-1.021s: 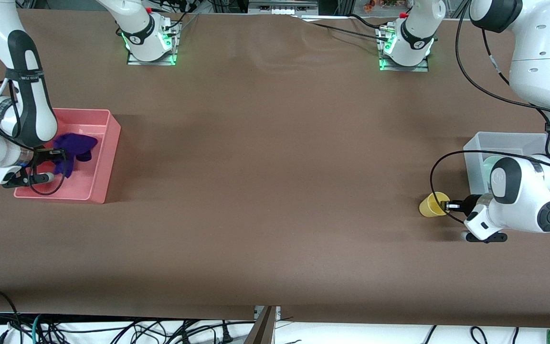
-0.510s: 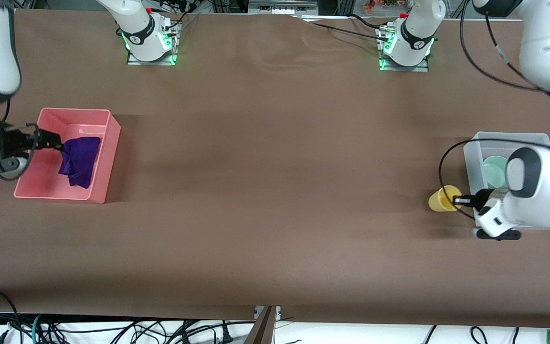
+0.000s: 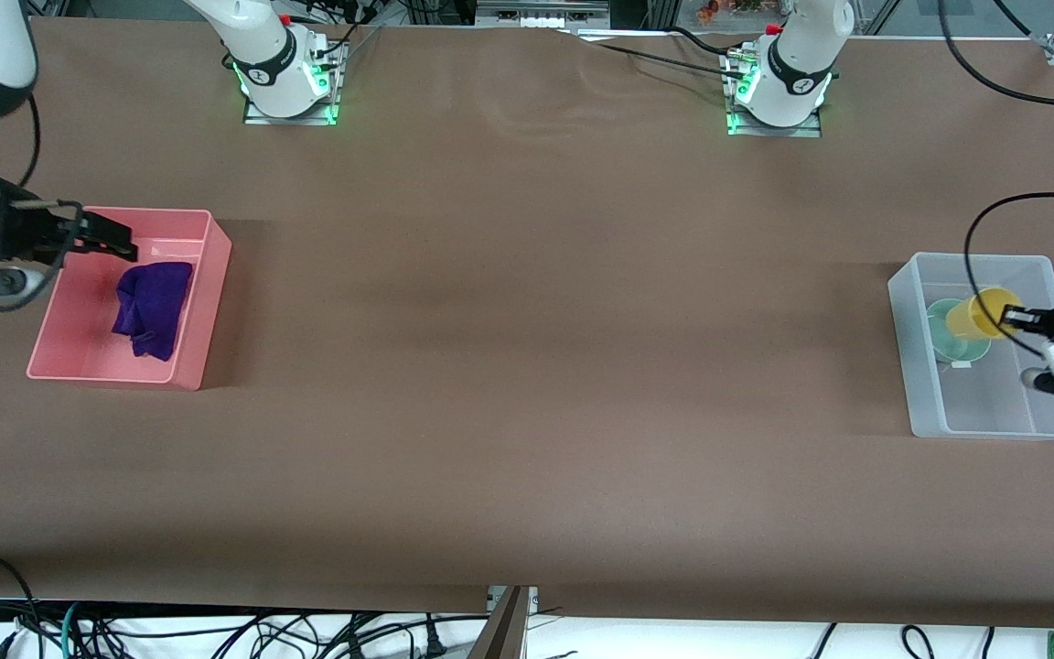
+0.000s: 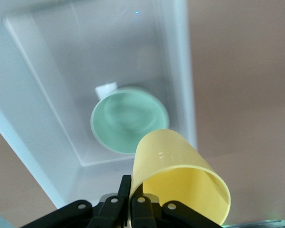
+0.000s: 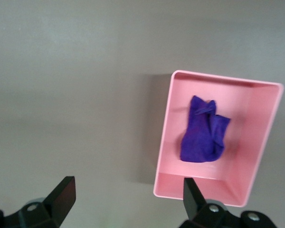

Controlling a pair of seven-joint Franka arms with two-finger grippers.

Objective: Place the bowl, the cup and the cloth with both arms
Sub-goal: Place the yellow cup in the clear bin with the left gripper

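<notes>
My left gripper [image 3: 1008, 318] is shut on the rim of the yellow cup [image 3: 973, 314] and holds it tilted in the air over the clear bin [image 3: 904, 311]. The mint-green bowl [image 3: 946, 331] lies in that bin under the cup. In the left wrist view the fingers [image 4: 127, 186] pinch the cup's wall [image 4: 173, 167] above the bowl [image 4: 126, 121]. My right gripper [image 3: 111, 236] is open and empty, over the pink bin's [image 3: 207, 302] edge. The purple cloth [image 3: 154, 302] lies crumpled in the pink bin, also in the right wrist view [image 5: 204, 135].
The pink bin [image 5: 256, 137] stands at the right arm's end of the brown table, the clear bin [image 4: 52, 123] at the left arm's end. Both arm bases [image 3: 285, 69] [image 3: 779, 78] stand along the table's edge farthest from the front camera. Cables hang by the left arm.
My left gripper has carried the yellow cup from the table beside the clear bin to above the bowl. My right gripper has let go of the cloth and risen; the cloth now lies in the pink bin.
</notes>
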